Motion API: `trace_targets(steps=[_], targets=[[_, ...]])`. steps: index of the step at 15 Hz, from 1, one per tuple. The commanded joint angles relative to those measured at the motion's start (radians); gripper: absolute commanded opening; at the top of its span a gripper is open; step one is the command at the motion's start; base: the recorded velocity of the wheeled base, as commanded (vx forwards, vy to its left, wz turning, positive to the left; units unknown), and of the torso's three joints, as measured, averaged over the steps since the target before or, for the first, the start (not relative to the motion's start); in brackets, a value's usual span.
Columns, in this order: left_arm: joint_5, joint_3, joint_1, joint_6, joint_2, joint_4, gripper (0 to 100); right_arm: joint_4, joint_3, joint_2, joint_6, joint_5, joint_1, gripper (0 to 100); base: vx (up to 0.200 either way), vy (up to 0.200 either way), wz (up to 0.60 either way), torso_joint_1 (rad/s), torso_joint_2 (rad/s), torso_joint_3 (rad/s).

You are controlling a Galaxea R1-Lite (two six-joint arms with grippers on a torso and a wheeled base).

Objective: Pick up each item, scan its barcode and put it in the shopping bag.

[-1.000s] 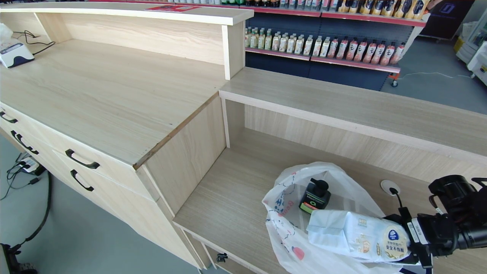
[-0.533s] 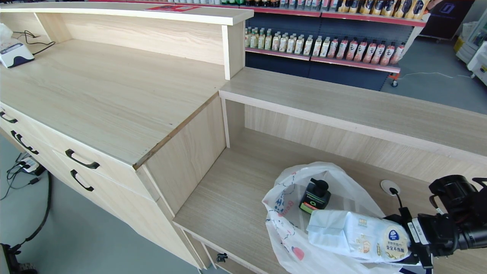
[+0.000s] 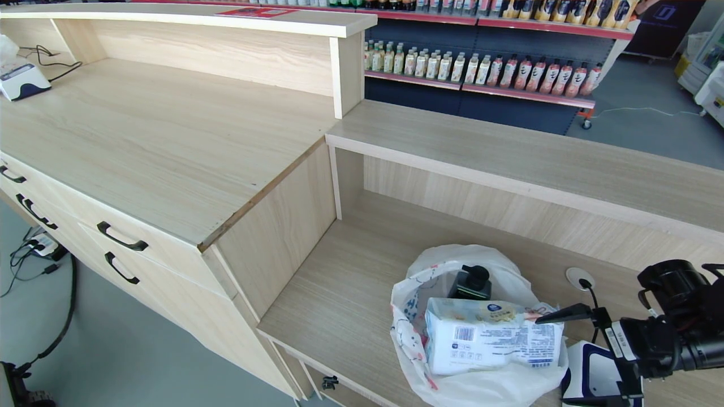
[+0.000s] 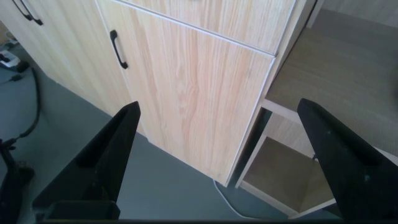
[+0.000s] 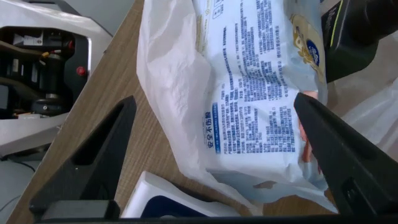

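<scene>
Wipes pack (image 3: 492, 339) lies in the shopping bag (image 3: 408, 302) beside the pump bottle (image 3: 470, 285), so we count two bagged (more may wait, can't tell); right gripper (image 3: 551, 362) sits just beside the bag, spread wide, empty.

One shopping bag (image 3: 404, 305), one wipes pack (image 3: 492, 336), one pump bottle (image 3: 472, 282), one scanner (image 3: 588, 367).

Wooden counter (image 3: 169, 147), stocked shelves (image 3: 481, 68)

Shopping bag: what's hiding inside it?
In the shopping bag, a white wipes pack lies on top; a dark pump bottle stands behind it. Whatever is under the pack is covered.
</scene>
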Motion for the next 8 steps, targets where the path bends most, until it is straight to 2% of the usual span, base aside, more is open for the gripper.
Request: trace_targets(steps=[1,8], targets=[[-0.001,0.000,0.000,-0.001,0.000,0.000,100,0.000,0.001,-0.002,0.000,0.000,0.000,100,0.000,0.000,0.00,0.000,0.00,0.000],[-0.001,0.000,0.000,-0.001,0.000,0.000,100,0.048,-0.001,-0.109,-0.002,0.061,0.006,100,0.000,0.000,0.00,0.000,0.00,0.000]])
